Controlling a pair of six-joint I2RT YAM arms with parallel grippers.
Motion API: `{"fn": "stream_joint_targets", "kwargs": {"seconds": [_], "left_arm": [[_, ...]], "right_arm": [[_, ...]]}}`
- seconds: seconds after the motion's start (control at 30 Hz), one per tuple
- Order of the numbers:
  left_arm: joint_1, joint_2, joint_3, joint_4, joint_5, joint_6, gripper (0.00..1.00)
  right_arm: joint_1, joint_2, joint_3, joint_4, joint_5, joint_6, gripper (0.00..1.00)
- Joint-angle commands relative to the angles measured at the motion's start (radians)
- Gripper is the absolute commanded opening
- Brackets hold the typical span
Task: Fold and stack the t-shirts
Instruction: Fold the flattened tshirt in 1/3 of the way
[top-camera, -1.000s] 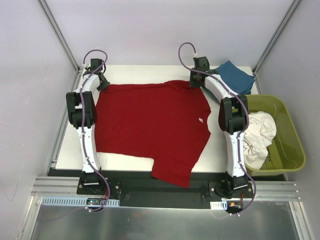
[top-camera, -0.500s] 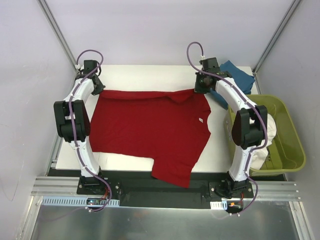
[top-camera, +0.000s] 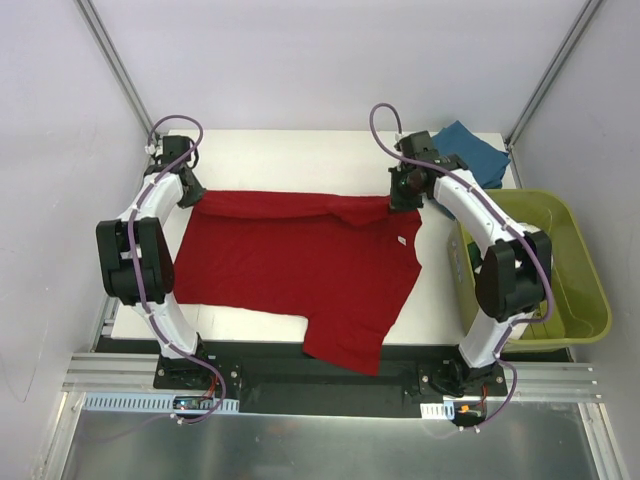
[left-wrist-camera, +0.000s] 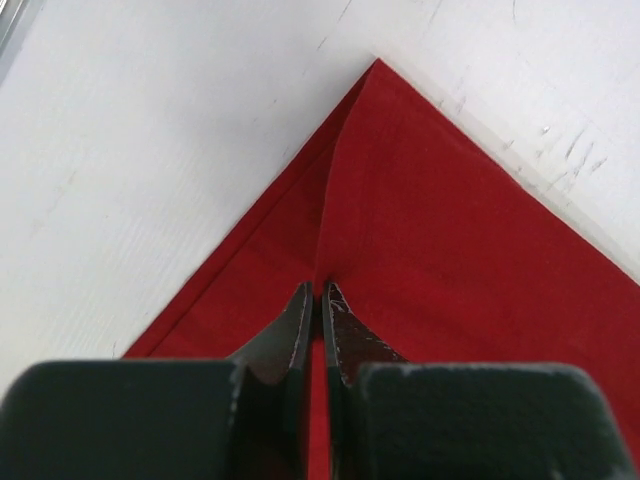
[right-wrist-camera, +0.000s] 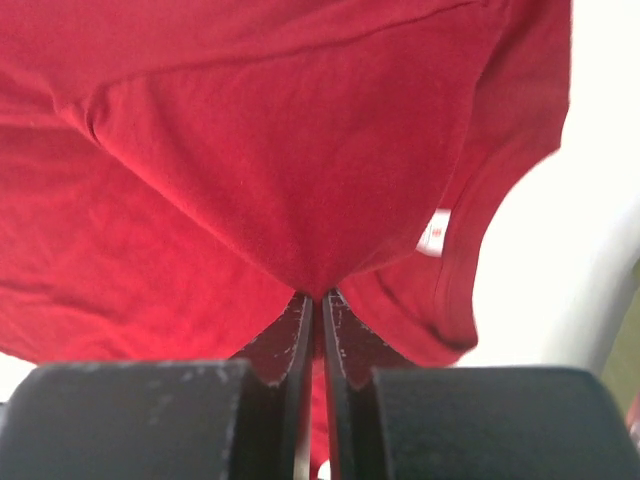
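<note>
Your left fingers (left-wrist-camera: 292, 335) are pinched tight on the red t-shirt's (top-camera: 300, 260) far corner, and your right fingers (right-wrist-camera: 296, 335) likewise near its collar. First fold barely begun on the counter (top-camera: 300, 150). Teal-blue t-shirt (top-camera: 472, 150) lies far right, nothing stacked. Since a second ago, the far hem has come nearer.

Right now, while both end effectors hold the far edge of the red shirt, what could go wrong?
The left end effector and right end effector each pinch only a small bit of the red shirt; one could slip, giving a crooked fold. The sleeve hanging over the table edge may drag.
</note>
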Motion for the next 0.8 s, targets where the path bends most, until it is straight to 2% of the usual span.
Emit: {"fn": "stream_joint_targets", "kwargs": {"seconds": [0.0,0.27,0.4,0.43,0.47,0.5,0.53,0.57,0.6,0.63,0.73,0.77], "left_arm": [[0.008,-0.106,-0.053,0.006,-0.018,0.017,0.0],[0.01,-0.149,-0.114,0.006,-0.055,0.03,0.0],[0.008,-0.126,-0.143,0.004,-0.062,0.028,0.02],[0.008,-0.123,-0.137,-0.006,-0.067,0.034,0.08],[0.008,-0.119,-0.131,-0.016,-0.071,0.037,0.19],[0.008,-0.122,-0.131,-0.022,-0.082,0.042,0.44],[0.009,-0.126,-0.131,-0.028,-0.088,0.051,0.62],[0.008,-0.139,-0.134,-0.033,-0.094,0.056,0.78],[0.009,-0.148,-0.137,-0.034,-0.102,0.057,0.95],[0.01,-0.158,-0.143,-0.036,-0.116,0.053,0.99],[0.011,-0.185,-0.152,-0.034,-0.096,0.042,0.99],[0.011,-0.191,-0.154,-0.034,-0.087,0.04,0.99]], "right_arm": [[0.036,-0.119,-0.051,-0.073,0.043,0.062,0.07],[0.077,-0.119,-0.118,-0.127,0.167,0.127,0.09],[0.082,-0.073,-0.132,-0.139,0.19,0.139,0.13],[0.083,-0.062,-0.132,-0.141,0.189,0.139,0.17],[0.085,-0.036,-0.135,-0.147,0.187,0.137,0.33],[0.085,-0.024,-0.134,-0.149,0.18,0.127,0.41],[0.089,-0.012,-0.132,-0.153,0.18,0.125,0.49],[0.094,0.004,-0.131,-0.164,0.184,0.124,0.63],[0.094,0.005,-0.128,-0.167,0.209,0.12,0.64],[0.105,0.002,-0.126,-0.167,0.227,0.119,0.65],[0.151,-0.041,-0.108,-0.155,0.302,0.075,0.84],[0.168,-0.067,-0.105,-0.138,0.336,0.053,0.96]]}}
